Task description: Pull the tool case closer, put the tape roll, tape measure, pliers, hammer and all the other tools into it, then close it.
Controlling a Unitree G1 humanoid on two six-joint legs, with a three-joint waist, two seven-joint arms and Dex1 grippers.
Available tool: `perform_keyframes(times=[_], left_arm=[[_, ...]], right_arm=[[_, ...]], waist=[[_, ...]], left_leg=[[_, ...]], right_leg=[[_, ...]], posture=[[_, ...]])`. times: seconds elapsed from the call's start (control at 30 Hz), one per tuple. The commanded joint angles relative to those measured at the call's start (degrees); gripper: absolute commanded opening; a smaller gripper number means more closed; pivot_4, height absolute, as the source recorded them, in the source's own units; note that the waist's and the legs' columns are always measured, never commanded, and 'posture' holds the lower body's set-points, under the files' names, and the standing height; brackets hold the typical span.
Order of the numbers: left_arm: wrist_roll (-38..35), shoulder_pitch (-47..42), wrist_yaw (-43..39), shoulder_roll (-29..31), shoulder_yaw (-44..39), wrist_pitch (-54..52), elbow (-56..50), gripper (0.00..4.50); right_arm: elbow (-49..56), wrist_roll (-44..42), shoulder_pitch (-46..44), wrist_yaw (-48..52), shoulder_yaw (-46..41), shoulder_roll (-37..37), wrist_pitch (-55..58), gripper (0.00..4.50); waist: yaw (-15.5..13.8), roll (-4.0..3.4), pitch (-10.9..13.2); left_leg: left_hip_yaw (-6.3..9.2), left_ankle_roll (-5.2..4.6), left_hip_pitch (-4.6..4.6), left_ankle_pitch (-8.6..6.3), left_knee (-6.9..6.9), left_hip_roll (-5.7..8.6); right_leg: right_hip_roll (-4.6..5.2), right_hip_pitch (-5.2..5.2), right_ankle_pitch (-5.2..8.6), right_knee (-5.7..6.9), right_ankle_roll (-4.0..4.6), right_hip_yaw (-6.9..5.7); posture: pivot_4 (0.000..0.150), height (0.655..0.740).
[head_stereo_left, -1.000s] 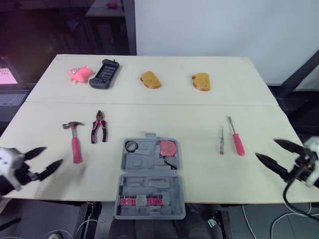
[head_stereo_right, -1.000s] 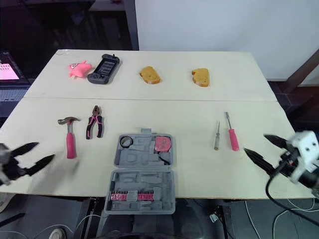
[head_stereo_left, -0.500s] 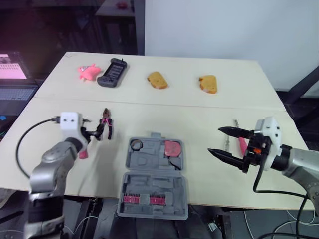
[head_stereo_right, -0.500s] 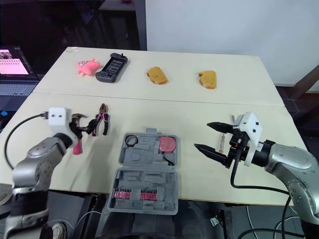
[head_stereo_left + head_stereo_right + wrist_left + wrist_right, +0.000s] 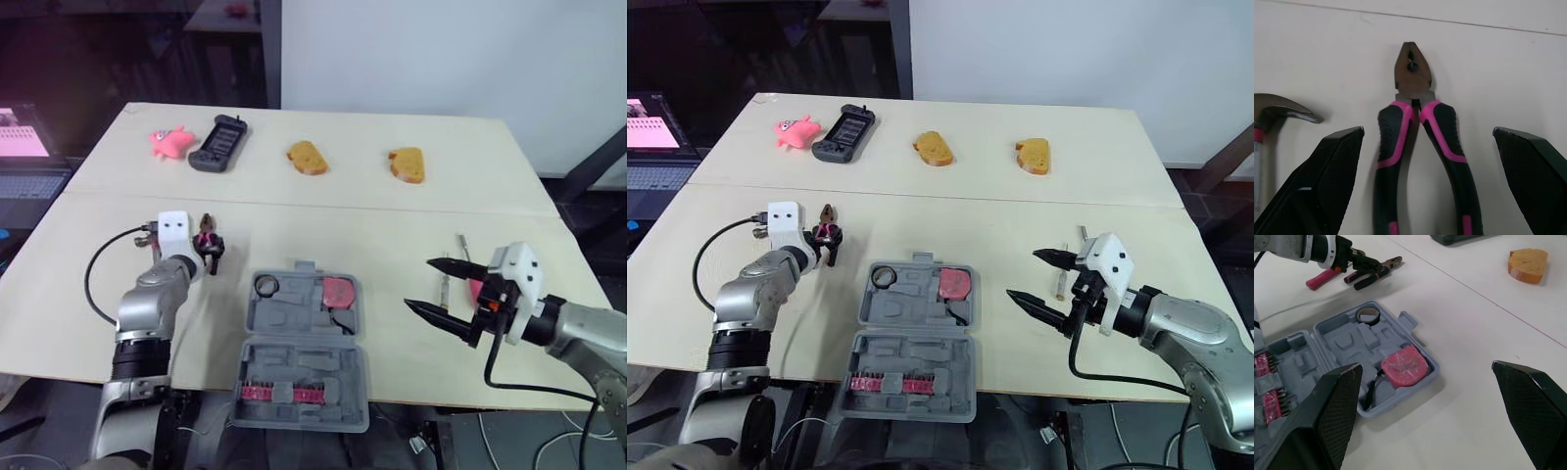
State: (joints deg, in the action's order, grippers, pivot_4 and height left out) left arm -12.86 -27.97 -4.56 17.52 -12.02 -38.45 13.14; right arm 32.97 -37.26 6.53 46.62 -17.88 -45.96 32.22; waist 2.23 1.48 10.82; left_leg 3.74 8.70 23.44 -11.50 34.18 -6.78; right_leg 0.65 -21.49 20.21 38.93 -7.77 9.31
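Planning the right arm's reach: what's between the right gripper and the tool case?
Nothing. Only bare table lies between the right gripper and the case, as the right eye view shows.

left hand (image 5: 1427, 133), right hand (image 5: 1023, 274), both spread

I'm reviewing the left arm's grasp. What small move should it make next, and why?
Probably ease the left gripper forward and shut it on the pliers: its open fingers flank both pink-and-black handles without touching them, and the tool case lies open nearby to receive them.
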Motion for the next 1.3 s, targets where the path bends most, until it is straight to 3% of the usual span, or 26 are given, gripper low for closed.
perform_keyframes(times=[0.03, 0.27, 0.43, 0.8, 0.83, 0.9, 1.0, 1.3], left_arm=[[1.89, -3.52, -1.22, 0.85, 1.36, 2.25, 5.4, 4.5], [3.1, -9.55, -2.26, 2.25, 2.7, -3.13, 12.91, 4.5], [3.28, -12.77, -1.24, 3.72, 2.19, -13.83, 17.95, 4.5], [3.34, -12.73, -2.38, 3.03, 2.17, -12.15, 19.18, 4.5], [3.15, -12.65, -2.33, 2.82, 1.86, -11.71, 19.26, 4.09], [3.04, -12.49, -2.39, 2.63, 1.68, -11.51, 19.15, 3.67], [3.26, -12.5, -2.42, 2.47, 1.53, -11.36, 19.15, 2.46], [3.76, -12.51, -1.69, 2.89, 0.11, -7.57, 19.19, 2.46]], right_arm=[[3.37, -1.1, 0.02, -1.63, -0.76, 0.72, 0.26, 4.46], [5.0, -1.62, 0.65, -3.15, -0.81, 1.07, 1.49, 4.46], [5.88, -1.55, 0.82, -4.56, -0.58, 1.49, 2.05, 4.46], [5.3, -1.18, -0.32, -6.2, 0.37, 1.5, 2.46, 4.46], [5.18, -1.09, -0.45, -6.31, 0.47, 1.48, 2.46, 4.5], [5.04, -0.94, -0.5, -6.54, 0.48, 1.45, 2.5, 4.5], [4.96, -0.93, -0.53, -6.75, 0.51, 1.36, 2.55, 4.5], [4.9, -0.49, -0.33, -7.27, 0.69, 1.29, 2.7, 4.5]], waist=[[-0.02, 0.0, 0.0], [-0.03, 0.02, 0.01], [0.17, -0.01, -0.01], [0.34, -0.17, -0.1], [0.33, -0.18, -0.1], [0.29, -0.18, -0.1], [0.19, -0.18, -0.1], [0.15, -0.19, -0.11]], left_leg=[[0.0, 0.0, 0.0, 0.0, 0.0, 0.0], [0.03, 0.0, 0.0, 0.0, -0.02, 0.0], [0.04, 0.0, -0.01, 0.0, -0.02, 0.0], [0.03, 0.0, -0.1, 0.0, -0.05, 0.0], [0.03, 0.0, -0.1, 0.0, -0.05, 0.0], [0.03, 0.0, -0.1, 0.0, -0.05, 0.0], [0.03, 0.0, -0.09, 0.0, -0.05, 0.01], [0.03, 0.0, -0.1, 0.0, -0.04, 0.01]], right_leg=[[0.0, 0.01, 0.0, 0.0, 0.0, 0.0], [0.0, 0.03, 0.0, -0.01, -0.01, -0.04], [0.0, 0.04, 0.0, -0.01, -0.01, -0.04], [0.0, 0.09, 0.0, -0.01, -0.02, -0.03], [0.0, 0.09, 0.0, -0.01, -0.01, -0.03], [0.0, 0.1, 0.0, -0.01, -0.02, -0.03], [0.0, 0.11, 0.0, -0.01, -0.02, -0.04], [0.0, 0.12, 0.0, -0.01, -0.01, -0.04]], posture=[[0.15, 0.7395], [0.15, 0.7395], [0.15, 0.7395], [0.15, 0.7395], [0.15, 0.7395], [0.15, 0.7395], [0.15, 0.7395], [0.15, 0.7395]])
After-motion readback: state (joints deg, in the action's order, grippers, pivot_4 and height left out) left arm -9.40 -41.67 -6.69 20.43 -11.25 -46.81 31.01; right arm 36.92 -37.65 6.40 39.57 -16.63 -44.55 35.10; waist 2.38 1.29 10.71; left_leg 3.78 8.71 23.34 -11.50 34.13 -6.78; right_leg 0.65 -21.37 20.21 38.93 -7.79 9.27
